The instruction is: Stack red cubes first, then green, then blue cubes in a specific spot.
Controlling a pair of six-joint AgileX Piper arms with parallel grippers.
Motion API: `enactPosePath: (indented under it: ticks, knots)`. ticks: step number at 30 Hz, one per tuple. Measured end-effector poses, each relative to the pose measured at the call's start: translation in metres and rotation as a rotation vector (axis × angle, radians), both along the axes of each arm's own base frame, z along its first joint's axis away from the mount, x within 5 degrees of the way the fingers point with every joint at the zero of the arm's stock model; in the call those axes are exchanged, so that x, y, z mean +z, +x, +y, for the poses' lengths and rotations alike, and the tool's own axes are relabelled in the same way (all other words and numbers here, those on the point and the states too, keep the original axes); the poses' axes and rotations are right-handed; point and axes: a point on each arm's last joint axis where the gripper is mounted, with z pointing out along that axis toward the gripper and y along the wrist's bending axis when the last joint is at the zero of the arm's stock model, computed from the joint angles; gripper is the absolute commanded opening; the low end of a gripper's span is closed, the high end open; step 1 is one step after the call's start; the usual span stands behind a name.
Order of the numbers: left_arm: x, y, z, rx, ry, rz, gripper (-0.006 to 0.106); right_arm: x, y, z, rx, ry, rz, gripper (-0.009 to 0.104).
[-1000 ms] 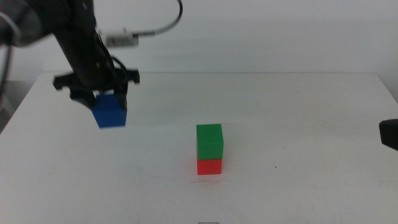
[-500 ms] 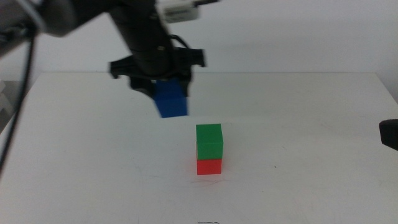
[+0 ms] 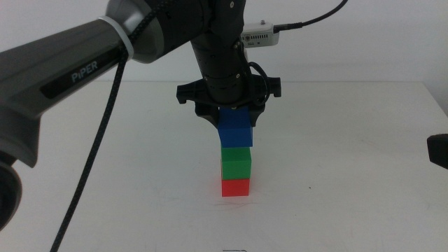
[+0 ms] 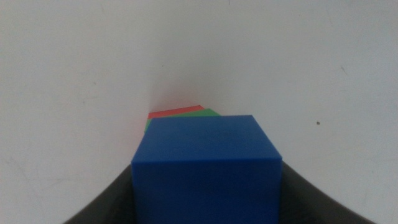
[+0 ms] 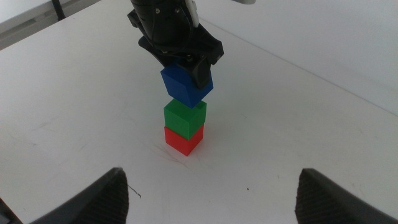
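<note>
On the white table our left gripper has its jaws clamped on the blue cube, right above the green cube sitting on the red cube. We'd square the edges, lower gently, then release. Right gripper waits spread wide, near the table's right edge. Count: one cube per colour.
</note>
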Motion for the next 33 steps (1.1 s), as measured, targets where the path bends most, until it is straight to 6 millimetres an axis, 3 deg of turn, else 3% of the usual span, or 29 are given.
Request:
enactPosePath:
  ticks: [20,22,23,28,33]
  knots:
    - [-0.024,0.010,-0.007,0.002,0.044,0.029,0.006,0.000,0.000,0.000,0.000,0.000,0.000,0.094]
    - [-0.024,0.009,-0.007,0.002,0.042,0.031,0.014,0.000,0.000,0.000,0.000,0.000,0.000,0.094]
    - [-0.024,0.009,-0.007,0.001,0.041,0.031,0.068,0.000,0.000,0.000,0.000,0.000,0.000,0.094]
    - [-0.028,0.010,-0.009,-0.006,0.037,0.046,0.092,0.000,0.000,0.000,0.000,0.000,0.000,0.094]
    - [-0.018,0.011,-0.010,-0.031,0.021,0.014,0.094,0.000,0.000,0.000,0.000,0.000,0.000,0.094]
